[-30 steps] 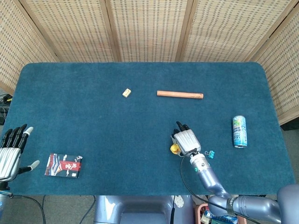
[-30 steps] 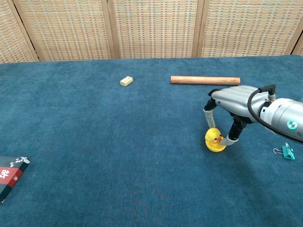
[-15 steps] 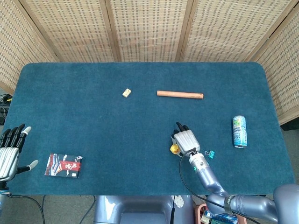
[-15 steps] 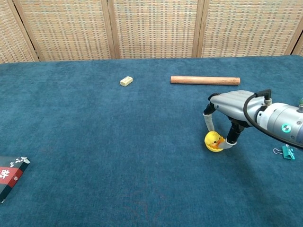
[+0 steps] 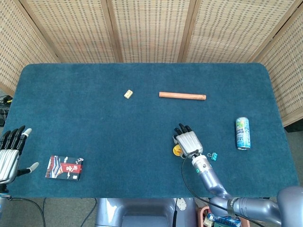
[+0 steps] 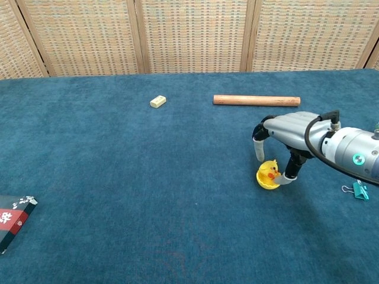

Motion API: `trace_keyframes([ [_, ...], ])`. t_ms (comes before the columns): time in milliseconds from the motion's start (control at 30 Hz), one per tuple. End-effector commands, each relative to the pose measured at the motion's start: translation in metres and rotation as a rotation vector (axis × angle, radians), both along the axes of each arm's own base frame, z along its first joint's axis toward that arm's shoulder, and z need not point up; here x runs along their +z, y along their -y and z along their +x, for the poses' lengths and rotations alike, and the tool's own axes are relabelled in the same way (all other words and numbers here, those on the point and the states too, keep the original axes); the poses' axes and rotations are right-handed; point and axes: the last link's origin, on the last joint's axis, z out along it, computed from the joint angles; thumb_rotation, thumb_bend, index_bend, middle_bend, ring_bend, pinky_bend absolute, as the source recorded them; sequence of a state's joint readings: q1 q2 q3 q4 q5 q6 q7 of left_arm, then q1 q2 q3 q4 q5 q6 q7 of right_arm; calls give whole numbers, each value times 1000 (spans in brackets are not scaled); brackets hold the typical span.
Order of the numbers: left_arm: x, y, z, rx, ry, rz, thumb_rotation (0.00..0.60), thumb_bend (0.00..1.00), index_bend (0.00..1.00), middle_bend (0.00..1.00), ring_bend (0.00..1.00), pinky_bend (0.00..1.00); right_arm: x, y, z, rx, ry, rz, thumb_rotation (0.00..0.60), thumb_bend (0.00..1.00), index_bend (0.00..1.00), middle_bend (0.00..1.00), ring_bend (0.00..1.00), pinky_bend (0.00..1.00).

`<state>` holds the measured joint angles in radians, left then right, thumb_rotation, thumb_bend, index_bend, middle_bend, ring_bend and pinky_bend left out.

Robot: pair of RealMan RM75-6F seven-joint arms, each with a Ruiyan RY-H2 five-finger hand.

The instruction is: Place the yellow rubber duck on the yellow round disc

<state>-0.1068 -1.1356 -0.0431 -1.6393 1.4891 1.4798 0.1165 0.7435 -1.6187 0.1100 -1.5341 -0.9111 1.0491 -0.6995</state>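
The yellow rubber duck [image 6: 269, 172] stood on the blue table cover [image 6: 118, 177] at the right side of the table, near the front edge, and under it a thin yellow shape could be seen, which was probably the yellow round disc [image 6: 266, 183]; the chest view did not show it clearly enough to be sure. The right hand [image 6: 287, 133] was arched over the duck with the palm down. Its thumb came down at the right of the duck and touched it near the base, and one finger hung down at the left, just beside the head of the duck. Whether the hand was really pinching the duck or only touching it, I cannot tell from these views. In the head view the duck [image 5: 177, 151] was partly covered by this hand [image 5: 188, 140], but most of it showed at the hand's left edge. The left hand [image 5: 10, 153] was at the left edge of the table with the fingers apart and nothing in it. A wooden stick [image 6: 256, 100] lay further back on the table, and a small beige block [image 6: 157, 101] lay to its left. A drink can [image 5: 242, 133] lay at the far right, a small blue binder clip [image 6: 356, 189] was near the right wrist, and a red and black packet [image 5: 65, 167] lay near the left hand.
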Motion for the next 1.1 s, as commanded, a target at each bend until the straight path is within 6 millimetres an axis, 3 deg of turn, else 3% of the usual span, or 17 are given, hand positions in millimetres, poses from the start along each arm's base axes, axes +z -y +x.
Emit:
trace_keyframes([
  [33, 0, 0, 0, 1, 1, 0, 600, 116, 0, 0, 0, 0, 2, 0, 3, 8, -6, -3, 600, 174, 431, 145, 0, 101],
  [433, 2, 0, 0, -2, 5, 5, 600, 116, 0, 0, 0, 0, 3, -3, 5, 2, -23, 9, 600, 175, 430, 140, 0, 90],
  [633, 1, 0, 0, -3, 3, 3, 600, 116, 0, 0, 0, 0, 8, -2, 8, 7, -30, -3, 600, 174, 370, 78, 0, 39],
  [967, 3, 0, 0, -3, 6, 12, 600, 116, 0, 0, 0, 0, 33, -1, 16, 22, -27, -71, 600, 174, 244, 0, 0, 2],
  [1100, 3, 0, -1, 1, 8, 11, 600, 116, 0, 0, 0, 0, 55, -3, 9, 15, -15, -133, 600, 175, 203, 0, 0, 0],
])
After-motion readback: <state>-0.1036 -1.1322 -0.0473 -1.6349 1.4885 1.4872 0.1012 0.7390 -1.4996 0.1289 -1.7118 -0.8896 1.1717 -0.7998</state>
